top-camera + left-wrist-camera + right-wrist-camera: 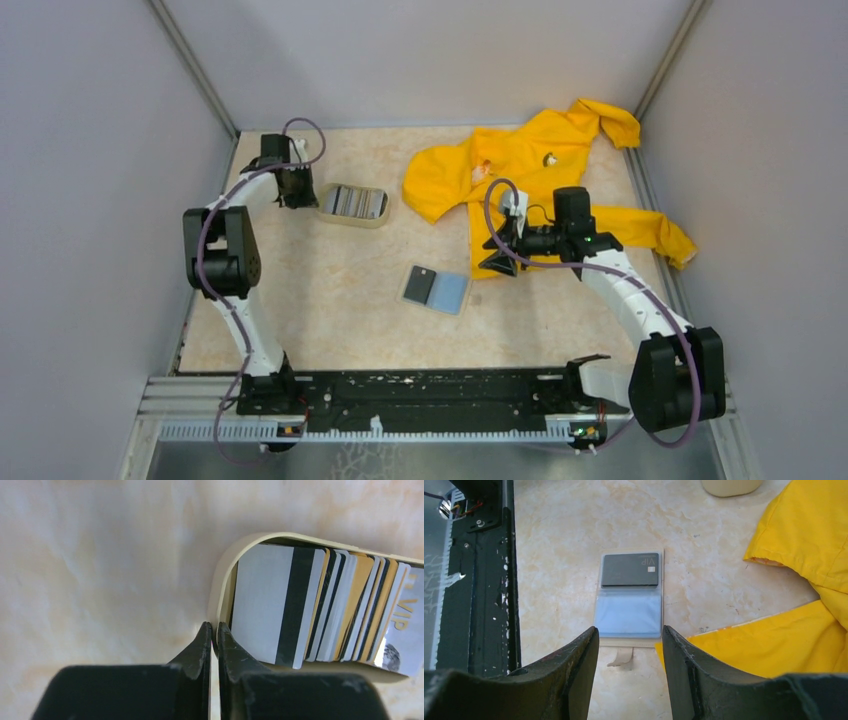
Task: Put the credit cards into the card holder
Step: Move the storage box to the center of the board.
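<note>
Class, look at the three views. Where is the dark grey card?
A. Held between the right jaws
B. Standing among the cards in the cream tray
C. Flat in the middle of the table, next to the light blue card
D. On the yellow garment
C: the dark grey card lies flat mid-table, edge to edge with the light blue card. It is ahead of the open, empty right gripper and outside the cream tray.

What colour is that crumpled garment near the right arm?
Bright yellow. The garment shows best in the top external view.
</note>
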Robot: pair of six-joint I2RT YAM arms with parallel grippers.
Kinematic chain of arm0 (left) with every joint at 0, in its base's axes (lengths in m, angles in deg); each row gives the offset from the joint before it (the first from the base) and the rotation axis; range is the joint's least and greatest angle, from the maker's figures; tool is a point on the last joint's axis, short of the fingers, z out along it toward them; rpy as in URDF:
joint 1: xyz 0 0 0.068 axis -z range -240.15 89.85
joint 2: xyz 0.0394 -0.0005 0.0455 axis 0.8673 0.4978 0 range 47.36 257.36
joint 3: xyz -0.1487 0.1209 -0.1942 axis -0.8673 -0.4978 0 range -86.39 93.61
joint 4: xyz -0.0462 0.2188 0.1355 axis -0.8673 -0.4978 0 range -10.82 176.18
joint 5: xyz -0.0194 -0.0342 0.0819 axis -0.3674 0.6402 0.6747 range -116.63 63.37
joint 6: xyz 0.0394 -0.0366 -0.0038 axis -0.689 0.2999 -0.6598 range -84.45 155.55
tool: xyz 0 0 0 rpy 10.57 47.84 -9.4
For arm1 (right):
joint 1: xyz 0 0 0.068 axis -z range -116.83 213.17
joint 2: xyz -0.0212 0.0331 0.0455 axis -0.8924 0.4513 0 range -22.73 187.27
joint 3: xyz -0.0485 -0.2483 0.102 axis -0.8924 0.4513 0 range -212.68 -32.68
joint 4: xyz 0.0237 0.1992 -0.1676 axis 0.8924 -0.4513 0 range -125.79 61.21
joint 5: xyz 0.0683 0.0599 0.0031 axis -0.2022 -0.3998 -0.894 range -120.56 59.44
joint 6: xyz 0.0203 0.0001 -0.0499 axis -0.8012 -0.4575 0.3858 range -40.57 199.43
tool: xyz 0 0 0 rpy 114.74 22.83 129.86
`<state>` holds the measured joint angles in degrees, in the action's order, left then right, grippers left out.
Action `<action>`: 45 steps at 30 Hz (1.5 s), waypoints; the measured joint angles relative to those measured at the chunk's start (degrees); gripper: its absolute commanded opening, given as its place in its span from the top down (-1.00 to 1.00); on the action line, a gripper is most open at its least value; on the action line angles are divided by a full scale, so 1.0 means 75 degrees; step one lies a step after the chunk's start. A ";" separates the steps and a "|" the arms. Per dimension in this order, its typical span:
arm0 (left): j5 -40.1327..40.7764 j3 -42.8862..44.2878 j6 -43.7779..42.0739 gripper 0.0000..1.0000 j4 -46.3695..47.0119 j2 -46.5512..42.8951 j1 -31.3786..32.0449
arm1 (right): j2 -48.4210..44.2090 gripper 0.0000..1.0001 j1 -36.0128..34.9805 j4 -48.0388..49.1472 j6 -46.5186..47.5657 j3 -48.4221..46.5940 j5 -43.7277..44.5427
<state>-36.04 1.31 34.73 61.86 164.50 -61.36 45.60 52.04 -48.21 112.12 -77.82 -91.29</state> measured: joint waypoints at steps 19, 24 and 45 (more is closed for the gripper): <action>0.0866 -0.4843 0.4368 0.81 0.1320 -0.3596 0.1568 | 0.3124 -0.35 -0.1894 0.0029 -0.2882 -0.3494 0.1192; 0.1285 -0.5292 0.5397 0.81 0.1559 -0.3940 0.1781 | 0.3995 -0.48 -0.2320 0.0405 -0.4468 -0.3896 0.1833; 0.1614 -0.5823 0.6595 0.81 0.1851 -0.4342 0.1900 | 0.6720 -0.10 -0.2658 0.0592 -0.6735 -0.6175 0.3824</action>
<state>-23.93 -42.36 84.19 75.74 131.93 -47.11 96.01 32.10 -43.78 61.61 -124.14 -62.62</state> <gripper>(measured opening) 0.103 0.568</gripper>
